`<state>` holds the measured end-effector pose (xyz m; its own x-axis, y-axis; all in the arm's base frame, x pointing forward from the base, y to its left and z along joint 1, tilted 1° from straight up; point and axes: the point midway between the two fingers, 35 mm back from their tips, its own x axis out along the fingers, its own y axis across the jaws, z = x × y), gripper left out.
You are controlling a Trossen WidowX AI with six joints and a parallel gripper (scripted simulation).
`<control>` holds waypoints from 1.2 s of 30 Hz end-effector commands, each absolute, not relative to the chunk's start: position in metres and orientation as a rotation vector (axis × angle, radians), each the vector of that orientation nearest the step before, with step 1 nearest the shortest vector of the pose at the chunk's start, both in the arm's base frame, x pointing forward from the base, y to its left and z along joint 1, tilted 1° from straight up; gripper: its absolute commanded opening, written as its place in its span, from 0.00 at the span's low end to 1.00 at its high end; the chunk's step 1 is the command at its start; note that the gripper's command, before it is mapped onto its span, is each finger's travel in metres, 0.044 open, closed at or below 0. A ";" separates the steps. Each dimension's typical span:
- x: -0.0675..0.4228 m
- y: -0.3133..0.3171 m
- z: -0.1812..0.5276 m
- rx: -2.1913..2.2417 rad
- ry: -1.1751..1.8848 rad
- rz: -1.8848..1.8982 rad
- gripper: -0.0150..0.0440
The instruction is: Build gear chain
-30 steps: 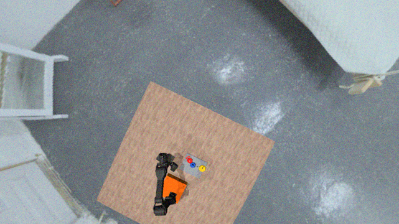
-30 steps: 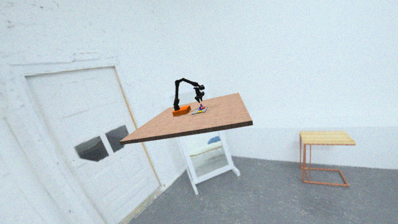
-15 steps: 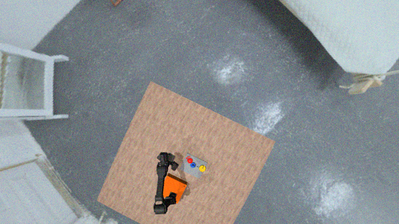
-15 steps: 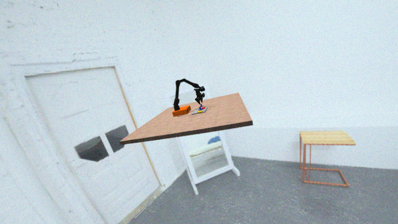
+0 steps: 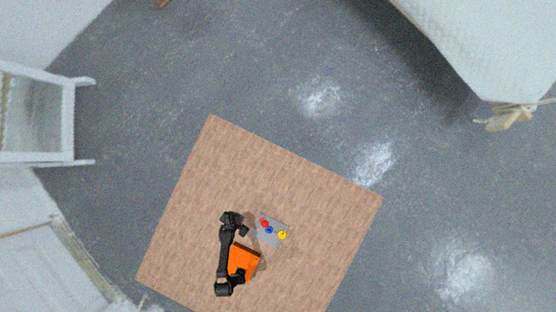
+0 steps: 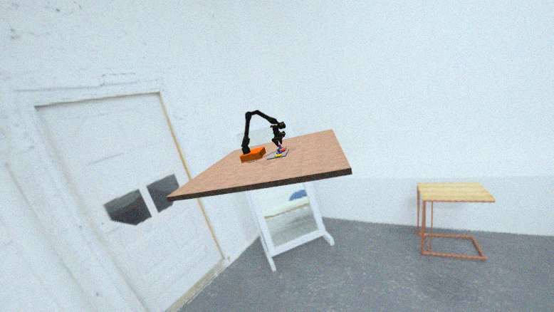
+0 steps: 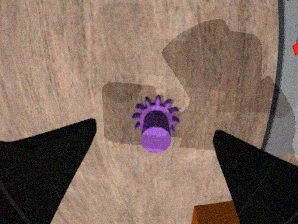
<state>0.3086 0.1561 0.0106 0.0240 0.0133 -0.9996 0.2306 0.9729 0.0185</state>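
Purple gear: seen at the centre of the wrist frame, a toothed gear [image 7: 156, 140] [image 6: 279, 147] with a tall knob, standing on the table [image 5: 244, 168] [image 6: 302, 166] beside the board; not yet placed on a peg.
Gripper: hung above the purple gear, its fingers [image 6: 278, 143] spread wide at the lower left and lower right of the wrist frame, with nothing held between them.
Grey board: seen right of the arm in the top frame, below centre [image 5: 268, 240] [image 6: 271, 157]; only its edge is caught at the right of the wrist frame.
Blue gear: seen on the board between the red gear [image 5: 264, 223] [image 6: 283, 150] and the yellow gear [image 5: 281, 234] [image 6: 278, 155], close to the red one [image 5: 269, 229]; whether it sits flat cannot be told.
Gap: apparently left between blue and yellow, to be filled, it is judged, by the purple gear.
Grasp risk: the knob could be tipped or the gear pushed aside if the descent is made off-centre, since the knob is seen below the midpoint between the fingers.
Board risk: the board's edge could be brushed by the right-hand finger, should the gripper be lowered too far to the right.
Seating risk: teeth could be caught on blue or yellow, leaving the gear tilted and the chain broken.
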 end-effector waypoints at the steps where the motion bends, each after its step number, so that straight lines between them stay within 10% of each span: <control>1: 0.307 0.156 0.009 0.197 1.546 -0.173 0.96; 14: 0.307 0.156 0.009 0.197 1.546 -0.173 0.38; 36: 0.313 0.158 0.040 0.197 1.545 -0.172 0.25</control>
<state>0.3111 0.1567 0.0314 0.0179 0.0106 -0.9998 0.2326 0.9725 0.0145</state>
